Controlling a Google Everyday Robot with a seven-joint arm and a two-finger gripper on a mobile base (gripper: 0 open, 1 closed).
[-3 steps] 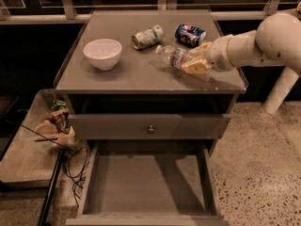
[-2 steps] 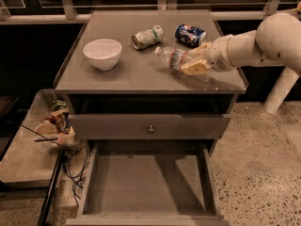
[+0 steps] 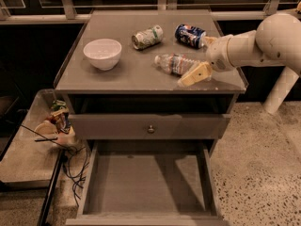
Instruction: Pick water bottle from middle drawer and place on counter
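Observation:
The water bottle [image 3: 175, 63] lies on its side on the counter [image 3: 127, 76], right of centre, cap pointing left. My gripper [image 3: 194, 61] is at the bottle's right end, low over the counter, with the arm coming in from the right. Its jaws are spread: one pale yellow finger [image 3: 195, 74] rests along the bottle's near side, the other is on the far side by the blue can. The bottle lies loose between them. The middle drawer [image 3: 150, 182] stands pulled out below, its floor bare.
A white bowl [image 3: 102, 53] sits at the counter's left. A green-white can [image 3: 147, 36] and a blue can [image 3: 190, 35] lie at the back. A shut drawer front with a knob [image 3: 150, 128] is under the counter. A low cluttered side shelf [image 3: 54, 124] stands at left.
The fingers have spread apart and let go of the bottle, which now rests on the counter. The arm has stayed almost where it was.

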